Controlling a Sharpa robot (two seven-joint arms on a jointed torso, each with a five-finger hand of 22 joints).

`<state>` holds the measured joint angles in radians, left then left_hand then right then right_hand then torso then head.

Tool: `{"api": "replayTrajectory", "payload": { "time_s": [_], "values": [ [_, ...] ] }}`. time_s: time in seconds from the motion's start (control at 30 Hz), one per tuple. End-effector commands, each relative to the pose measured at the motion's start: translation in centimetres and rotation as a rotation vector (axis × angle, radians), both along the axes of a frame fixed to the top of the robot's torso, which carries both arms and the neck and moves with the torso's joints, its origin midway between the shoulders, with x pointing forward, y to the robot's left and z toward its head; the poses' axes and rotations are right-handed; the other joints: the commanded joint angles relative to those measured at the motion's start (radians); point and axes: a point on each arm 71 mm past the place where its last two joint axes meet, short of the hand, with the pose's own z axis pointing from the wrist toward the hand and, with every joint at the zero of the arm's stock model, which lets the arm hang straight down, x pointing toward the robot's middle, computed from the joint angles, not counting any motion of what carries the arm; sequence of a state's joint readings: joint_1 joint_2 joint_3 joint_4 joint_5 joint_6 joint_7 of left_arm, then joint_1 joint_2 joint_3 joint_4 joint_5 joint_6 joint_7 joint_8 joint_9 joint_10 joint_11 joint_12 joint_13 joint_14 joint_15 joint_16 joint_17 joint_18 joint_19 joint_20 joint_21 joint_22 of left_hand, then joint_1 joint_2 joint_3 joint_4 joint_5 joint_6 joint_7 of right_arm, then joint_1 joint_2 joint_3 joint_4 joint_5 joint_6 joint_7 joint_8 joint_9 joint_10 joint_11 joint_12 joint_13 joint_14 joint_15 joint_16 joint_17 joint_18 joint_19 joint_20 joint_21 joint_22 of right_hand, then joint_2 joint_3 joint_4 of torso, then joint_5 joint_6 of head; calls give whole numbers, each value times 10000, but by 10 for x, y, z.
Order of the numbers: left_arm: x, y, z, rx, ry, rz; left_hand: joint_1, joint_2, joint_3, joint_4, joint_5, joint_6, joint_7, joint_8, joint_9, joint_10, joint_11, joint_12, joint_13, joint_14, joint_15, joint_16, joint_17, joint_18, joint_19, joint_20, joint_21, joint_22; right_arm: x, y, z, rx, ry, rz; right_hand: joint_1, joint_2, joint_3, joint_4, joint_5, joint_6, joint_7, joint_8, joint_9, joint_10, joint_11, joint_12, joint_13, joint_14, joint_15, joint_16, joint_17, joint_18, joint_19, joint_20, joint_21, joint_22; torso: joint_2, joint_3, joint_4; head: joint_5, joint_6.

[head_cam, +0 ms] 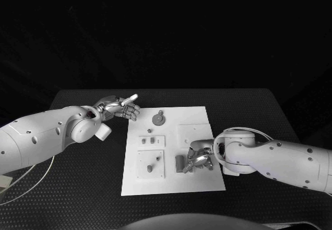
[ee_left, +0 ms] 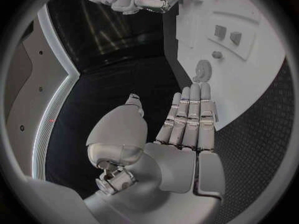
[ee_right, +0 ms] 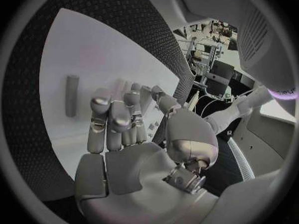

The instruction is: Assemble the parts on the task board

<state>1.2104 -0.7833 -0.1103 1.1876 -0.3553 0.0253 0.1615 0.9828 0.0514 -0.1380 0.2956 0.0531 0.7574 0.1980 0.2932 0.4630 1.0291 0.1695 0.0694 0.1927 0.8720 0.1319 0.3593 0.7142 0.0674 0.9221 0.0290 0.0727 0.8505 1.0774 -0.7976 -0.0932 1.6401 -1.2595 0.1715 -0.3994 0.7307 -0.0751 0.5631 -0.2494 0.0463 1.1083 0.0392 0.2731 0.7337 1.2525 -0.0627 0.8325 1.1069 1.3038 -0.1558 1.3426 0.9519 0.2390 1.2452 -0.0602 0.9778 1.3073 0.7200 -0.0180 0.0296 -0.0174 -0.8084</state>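
A white task board (head_cam: 197, 177) lies flat in the middle of the black table (head_cam: 256, 103), carrying small grey parts: a round disc with a stem (head_cam: 159, 118) near its far edge, two short pegs in a raised panel (head_cam: 152, 141), a large and a small peg in a second panel (head_cam: 150, 167) nearer the robot, and a slim bar (head_cam: 179, 163) lying loose beside it. The left hand (head_cam: 119, 106) hovers off the board's far left corner, fingers extended, close together and holding nothing. The right hand (head_cam: 199, 158) hovers above the board just beside the bar, fingers curled; whether it grasps anything cannot be told.
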Motion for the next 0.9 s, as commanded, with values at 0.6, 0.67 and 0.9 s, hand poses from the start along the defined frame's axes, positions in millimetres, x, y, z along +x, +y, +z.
{"api": "replayTrajectory", "payload": {
  "time_s": [0.6,0.67,0.9],
  "values": [
    [-1,-3,1,-88,36,-190,101,53,-60,7,-42,-68,92,59,-16,-63,7,4,-17,71,-1,-79,24,176,-40,30,-9,-12,6,1,0,-430,-704,80,-459,521,-6,506,36,192,89,-90,26,45,3,-30,14,-69,-109,57,-10,228,35,-13,-14,133,3,-2,2,-12,-25],
    [-1,-3,1,-91,37,-200,101,54,-62,7,-42,-68,92,59,-16,-64,7,4,-18,71,-1,-80,25,176,-40,30,-9,-13,6,0,-1,-439,-682,95,-467,514,-10,508,36,191,88,-92,27,44,2,-30,15,-71,-109,58,-9,228,32,-14,-14,135,1,-2,3,-16,-20],
    [0,-2,0,-77,43,-186,102,58,-68,7,-42,-69,92,60,-17,-65,8,3,-18,71,0,-84,28,176,-40,30,-9,-13,4,-3,0,-136,-444,-43,-417,314,-21,393,36,180,86,-106,36,36,-1,-28,27,-83,-114,62,-8,228,10,-36,-2,156,3,4,3,-12,-21]
  ]
}}
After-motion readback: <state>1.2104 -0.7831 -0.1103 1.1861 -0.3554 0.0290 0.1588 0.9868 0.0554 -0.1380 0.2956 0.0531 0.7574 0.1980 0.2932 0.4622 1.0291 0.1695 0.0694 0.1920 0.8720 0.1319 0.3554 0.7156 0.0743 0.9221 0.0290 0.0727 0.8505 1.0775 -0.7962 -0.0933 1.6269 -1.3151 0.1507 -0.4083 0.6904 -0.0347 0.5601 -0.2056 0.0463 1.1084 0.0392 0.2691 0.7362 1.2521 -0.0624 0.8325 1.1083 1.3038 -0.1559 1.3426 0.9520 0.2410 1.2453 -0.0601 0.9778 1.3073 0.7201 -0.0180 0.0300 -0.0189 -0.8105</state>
